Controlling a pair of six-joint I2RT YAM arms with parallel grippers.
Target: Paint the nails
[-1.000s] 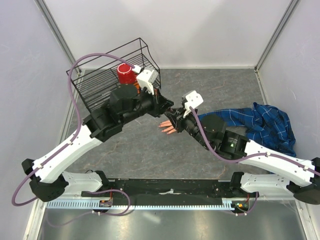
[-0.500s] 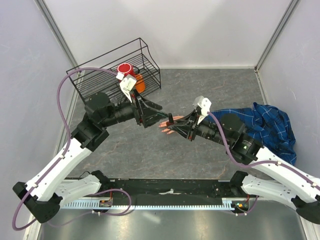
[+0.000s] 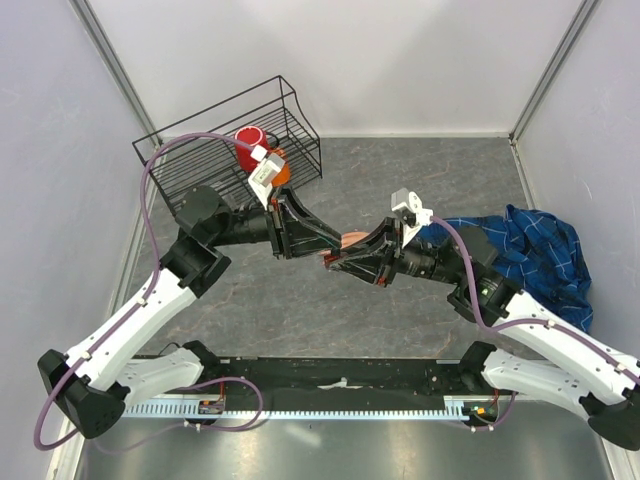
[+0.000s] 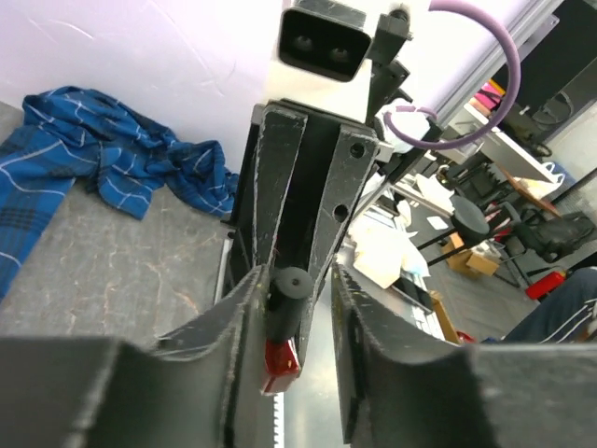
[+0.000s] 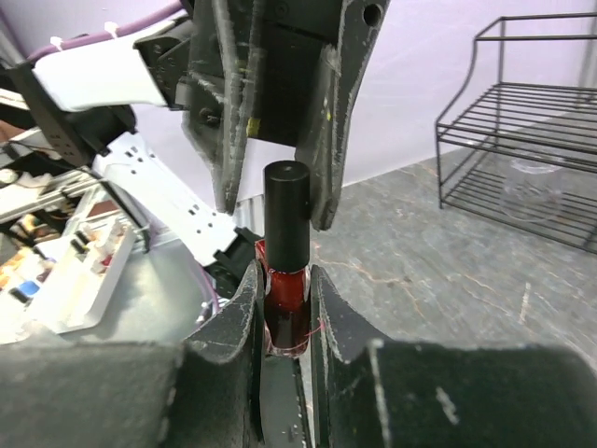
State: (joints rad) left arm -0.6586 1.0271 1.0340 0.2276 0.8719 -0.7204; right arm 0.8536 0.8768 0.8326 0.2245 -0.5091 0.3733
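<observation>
The right gripper (image 5: 284,280) clamps a dark red polish bottle (image 5: 284,313); the left gripper (image 4: 297,278) has jaws apart around its black cap (image 5: 285,210). The arms meet tip to tip above the peach fake hand (image 3: 352,238), nails too small to tell

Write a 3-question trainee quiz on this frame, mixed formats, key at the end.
1. Multiple choice: which gripper clamps the bottle? A) left B) right C) neither
2. True or false: the left gripper is shut on the cap.
3. Fill in: the plaid cloth lies on the ____ arm's side of the table.

Key
1. B. The right gripper has its fingers pressed on the red glass.
2. False. Its jaws stand open on either side of the cap.
3. right
</observation>
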